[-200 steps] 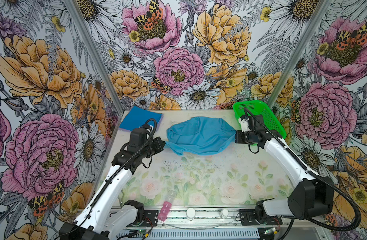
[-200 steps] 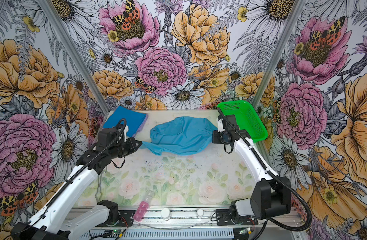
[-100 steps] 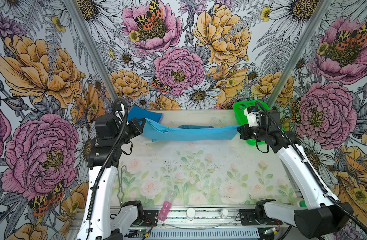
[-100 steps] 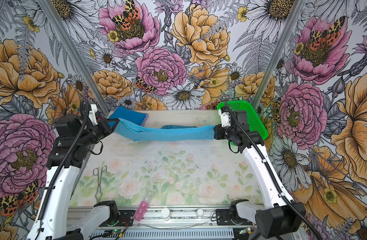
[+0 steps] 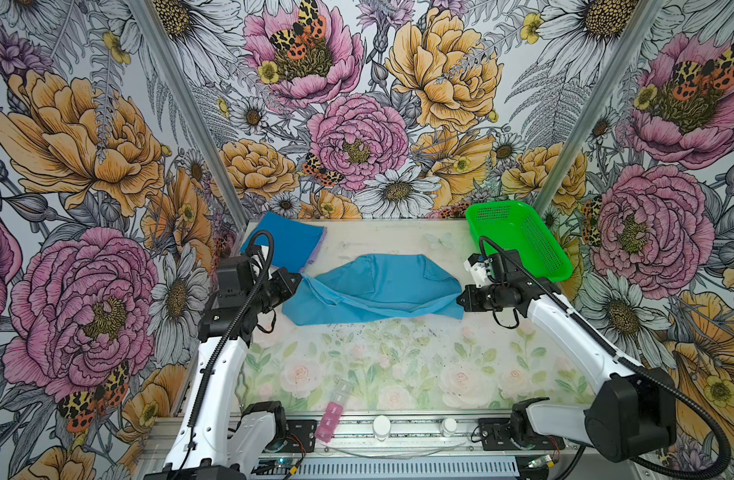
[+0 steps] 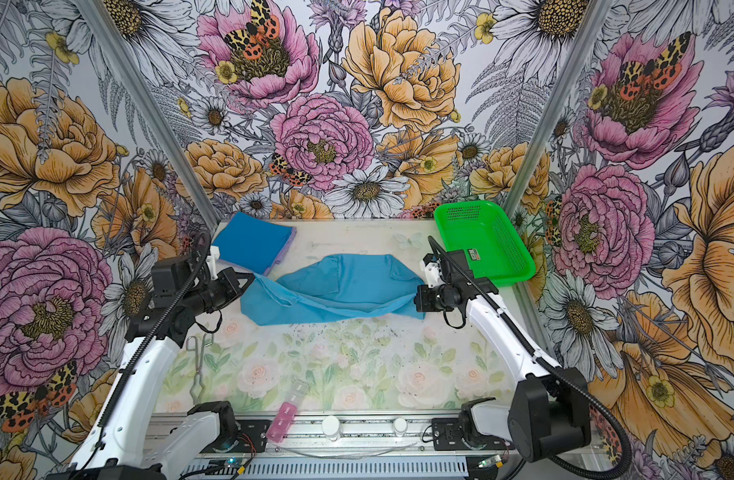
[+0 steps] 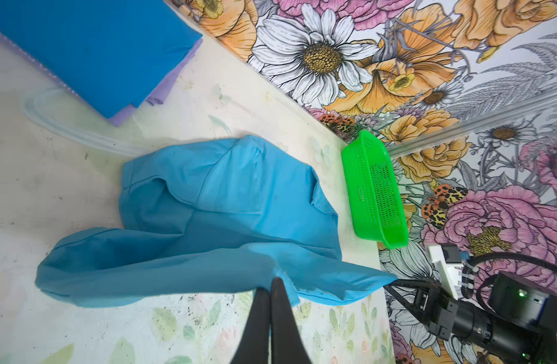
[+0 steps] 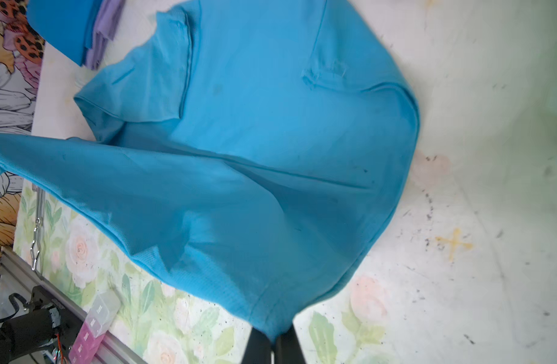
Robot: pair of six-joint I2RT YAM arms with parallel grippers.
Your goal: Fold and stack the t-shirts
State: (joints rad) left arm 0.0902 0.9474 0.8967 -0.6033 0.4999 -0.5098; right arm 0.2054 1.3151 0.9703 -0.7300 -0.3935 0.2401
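Looking through wrist views, we see left tool and right tool each clamped on the teal t-shirt; only the left one catches the green basket.

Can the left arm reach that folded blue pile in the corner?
Probably yes: the pile lies close behind the left end effector, nothing between. But it is shut on the teal shirt and must let go first.
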